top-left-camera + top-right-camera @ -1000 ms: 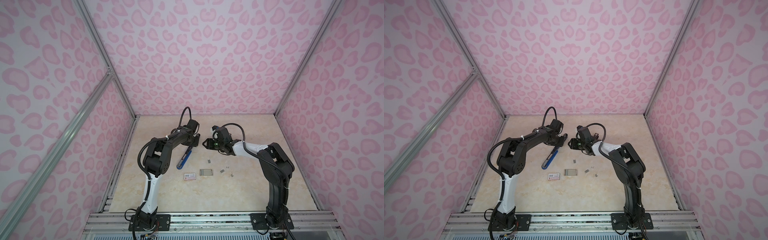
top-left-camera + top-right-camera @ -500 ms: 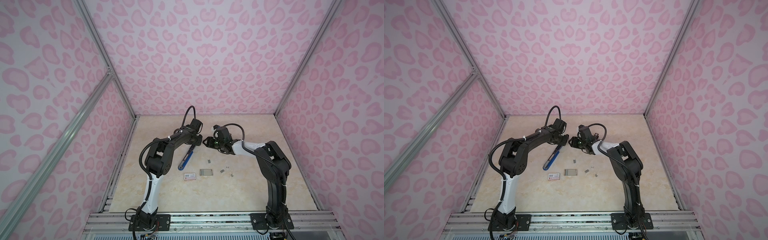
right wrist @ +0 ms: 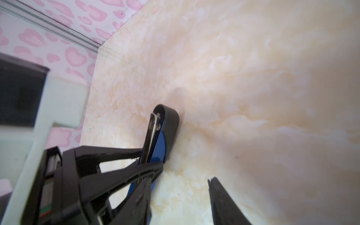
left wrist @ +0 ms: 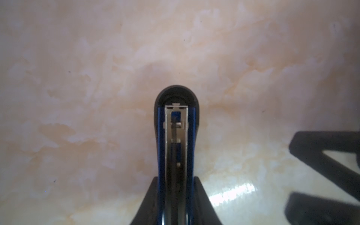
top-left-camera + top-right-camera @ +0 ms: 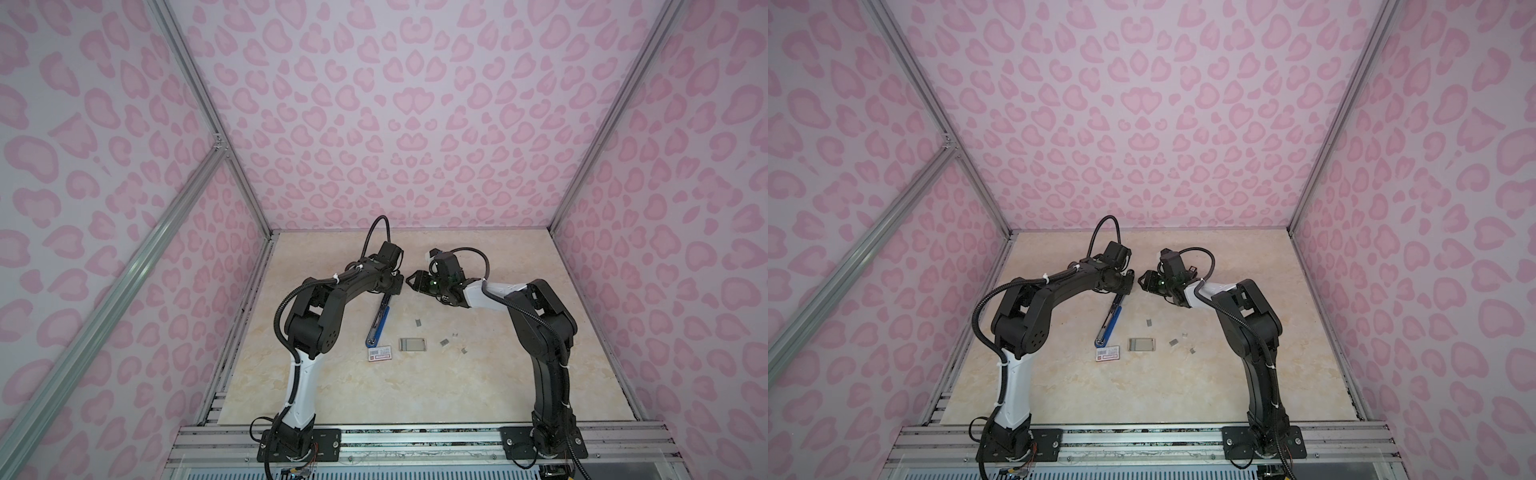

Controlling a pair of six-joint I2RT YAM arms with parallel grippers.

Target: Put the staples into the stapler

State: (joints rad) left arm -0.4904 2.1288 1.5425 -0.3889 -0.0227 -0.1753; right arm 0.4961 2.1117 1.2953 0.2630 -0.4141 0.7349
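A blue stapler lies swung open on the marble table, its far end raised. My left gripper is shut on that raised end. In the left wrist view the stapler sits between the jaws with its silver channel facing the camera. My right gripper hovers open just right of it, holding nothing. In the right wrist view the stapler lies left of the open right gripper. Small staples lie loose on the table, with more staples nearer the front.
A small grey tray and a white-and-red box sleeve lie by the stapler's near end. Pink patterned walls close the table on three sides. Both arm bases stand at the front rail.
My left gripper has tightened on the stapler and shifted slightly right with it. My right gripper's jaws have widened a little.
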